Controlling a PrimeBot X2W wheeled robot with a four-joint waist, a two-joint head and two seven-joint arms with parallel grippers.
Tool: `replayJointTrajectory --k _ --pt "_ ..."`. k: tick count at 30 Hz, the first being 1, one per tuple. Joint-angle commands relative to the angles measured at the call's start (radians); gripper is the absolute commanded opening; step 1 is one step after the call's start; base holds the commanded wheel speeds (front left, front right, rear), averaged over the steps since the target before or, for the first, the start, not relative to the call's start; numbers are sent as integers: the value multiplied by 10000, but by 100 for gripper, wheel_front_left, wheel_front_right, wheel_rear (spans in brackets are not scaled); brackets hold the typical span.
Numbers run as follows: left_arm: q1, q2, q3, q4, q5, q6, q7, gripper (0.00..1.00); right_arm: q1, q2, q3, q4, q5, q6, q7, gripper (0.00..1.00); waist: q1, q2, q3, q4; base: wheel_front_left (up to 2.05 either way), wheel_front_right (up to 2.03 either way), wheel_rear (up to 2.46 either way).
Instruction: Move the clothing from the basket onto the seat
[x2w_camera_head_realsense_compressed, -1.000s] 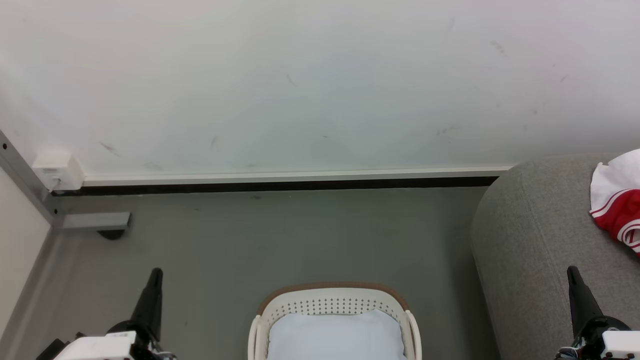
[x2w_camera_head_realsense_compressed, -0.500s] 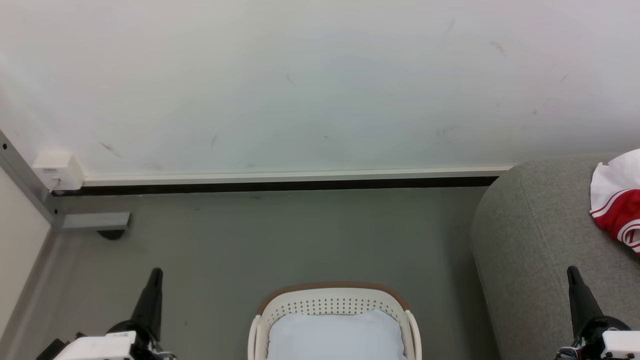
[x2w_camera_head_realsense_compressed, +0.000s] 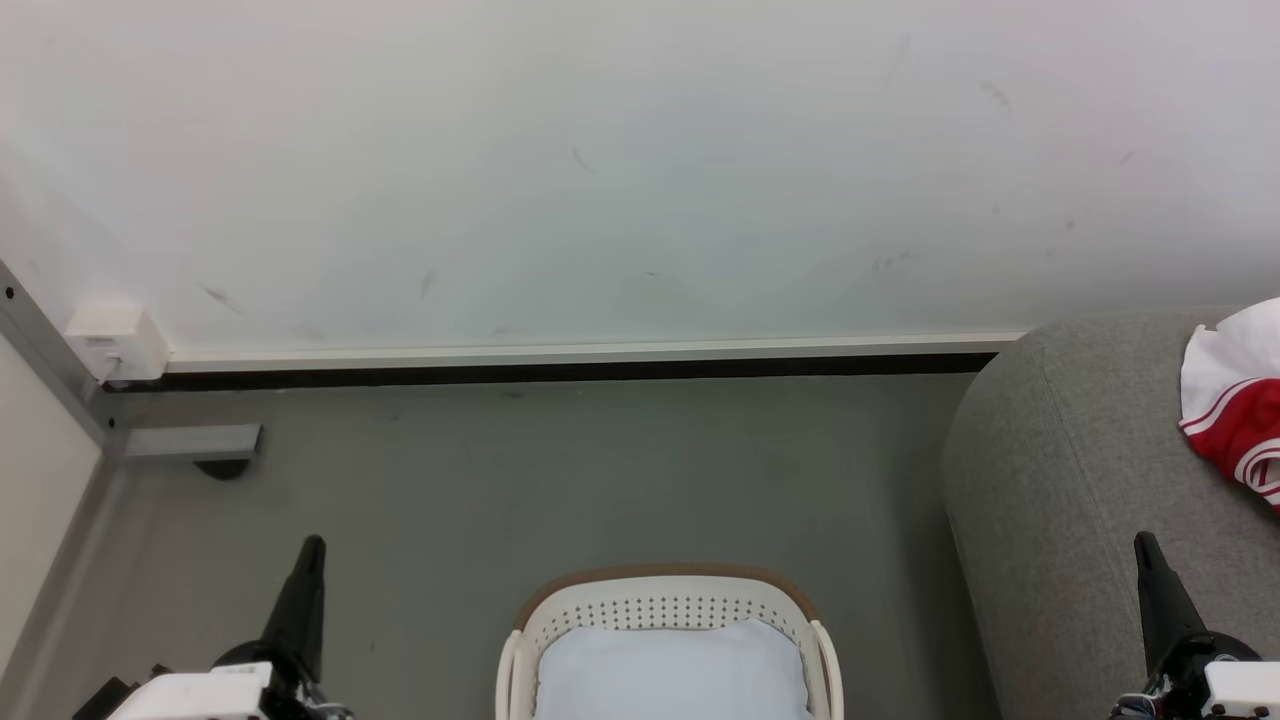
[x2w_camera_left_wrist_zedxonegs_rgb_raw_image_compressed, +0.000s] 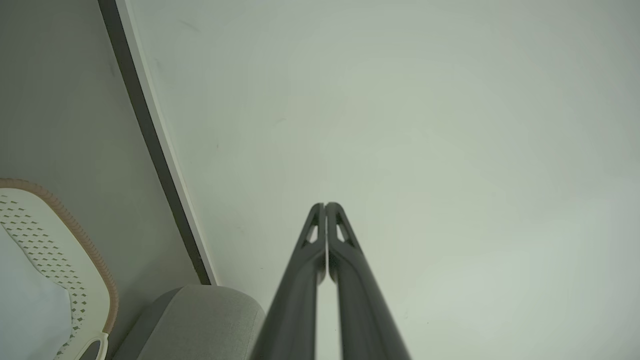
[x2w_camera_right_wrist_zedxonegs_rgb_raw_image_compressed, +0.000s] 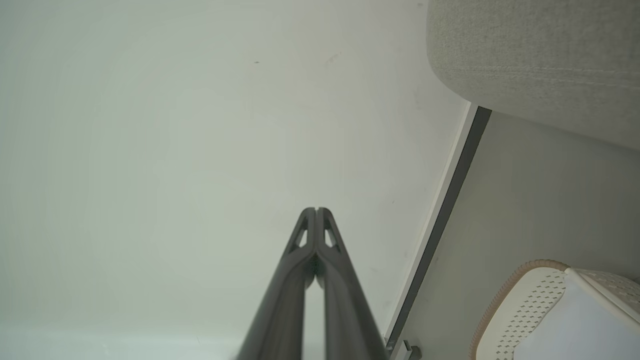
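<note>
The left tool (x2w_camera_head_realsense_compressed: 312, 545) and right tool (x2w_camera_head_realsense_compressed: 1144, 542) are closed, empty (likely parked): the red-and-white jersey (x2w_camera_head_realsense_compressed: 1240, 410) is laid on the grey fabric sofa (x2w_camera_head_realsense_compressed: 1080, 480).

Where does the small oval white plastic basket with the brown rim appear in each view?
Head view: basket at the bottom centre.
Left wrist view: basket at the lower left edge.
Right wrist view: basket in the lower right corner.
Shared landmark: the dark baseboard strip.
</note>
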Motion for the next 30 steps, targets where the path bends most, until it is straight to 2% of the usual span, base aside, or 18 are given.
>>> replayJointTrajectory --k 1,30 --pt "-88 21 22 -34 -140 -50 36 0 -116 -73 -39 -50 14 -21 33 0 0 0 0 0 0 0 0" --pt "-87 21 20 -34 -140 -51 35 0 -117 -72 -38 -51 14 -21 32 0 0 0 0 0 0 0 0"
